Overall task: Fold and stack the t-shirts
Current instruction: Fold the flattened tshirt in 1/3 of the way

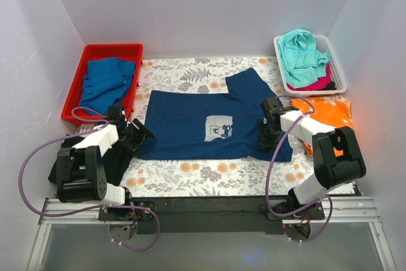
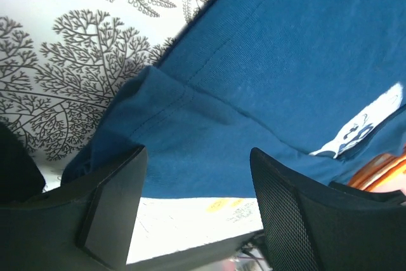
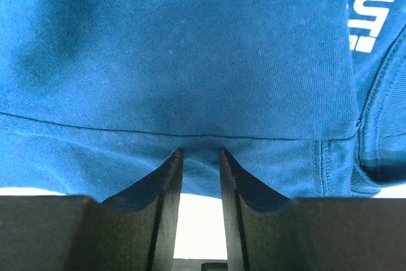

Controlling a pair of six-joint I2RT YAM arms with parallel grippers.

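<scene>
Here, floral tablecloth under navy t-shirt.

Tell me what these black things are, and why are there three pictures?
They are two robot arms, each ending in a two-fingered pincer. The big picture looks down from above; the other two come from cameras on the wrists. A navy t-shirt lies spread on the flowery table, blue shirts in a red tray, more in a white basket. The left pincer is open at the shirt's edge. The right pincer is nearly closed at the hem; whether it's pinching, I can't tell.
</scene>
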